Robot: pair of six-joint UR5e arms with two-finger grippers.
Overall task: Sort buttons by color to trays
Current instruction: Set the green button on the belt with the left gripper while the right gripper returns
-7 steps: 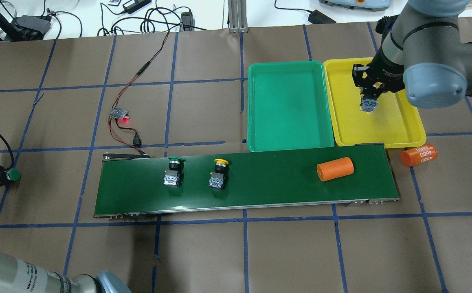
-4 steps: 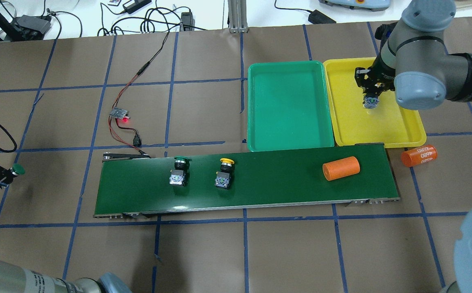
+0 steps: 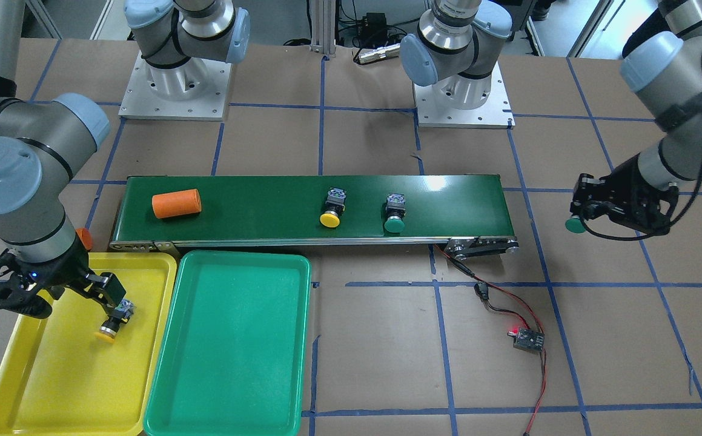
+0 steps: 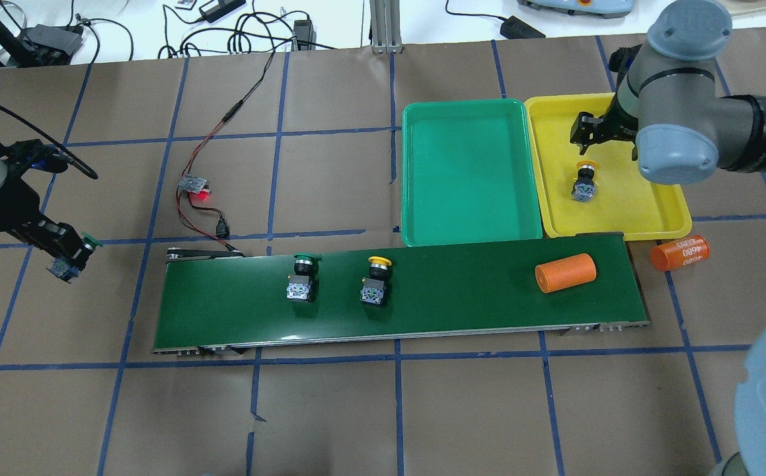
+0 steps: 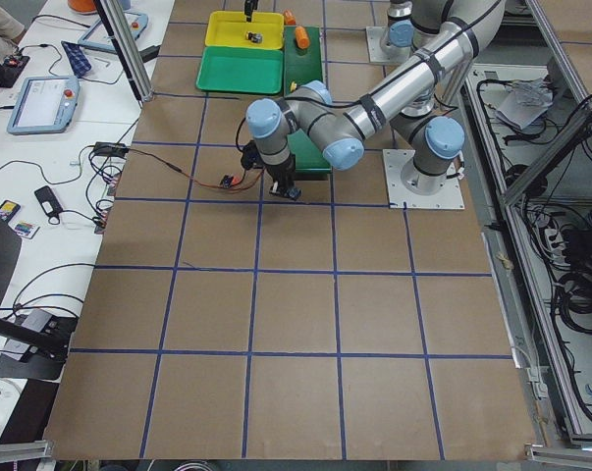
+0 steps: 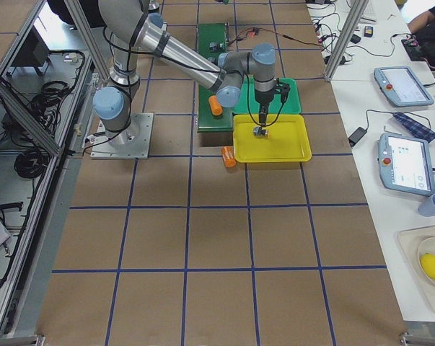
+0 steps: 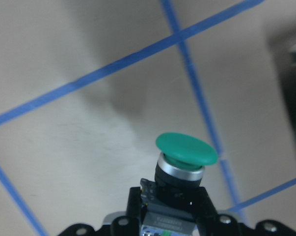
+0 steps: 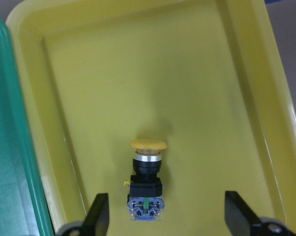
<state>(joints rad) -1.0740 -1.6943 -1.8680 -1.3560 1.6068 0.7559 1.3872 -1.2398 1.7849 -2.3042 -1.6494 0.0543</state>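
My right gripper (image 4: 586,134) is open above the yellow tray (image 4: 627,201). A yellow button (image 4: 583,182) lies on its side in that tray, free between the spread fingers (image 8: 99,215) in the right wrist view. My left gripper (image 4: 65,256) is shut on a green button (image 7: 186,153) and holds it above the bare table at the far left. A green button (image 4: 302,279) and a yellow button (image 4: 377,281) lie on the conveyor belt (image 4: 462,297). The green tray (image 4: 465,172) holds nothing.
An orange cylinder (image 4: 564,273) lies on the belt's right part. A second orange cylinder (image 4: 680,252) lies on the table beyond the belt's right end. A small circuit board with a red light (image 4: 196,185) and its wires sit left of the green tray.
My right gripper has let go of the yellow button, which now lies in the yellow tray. My left arm has moved rightward with the green button. The things on the belt have drifted right.
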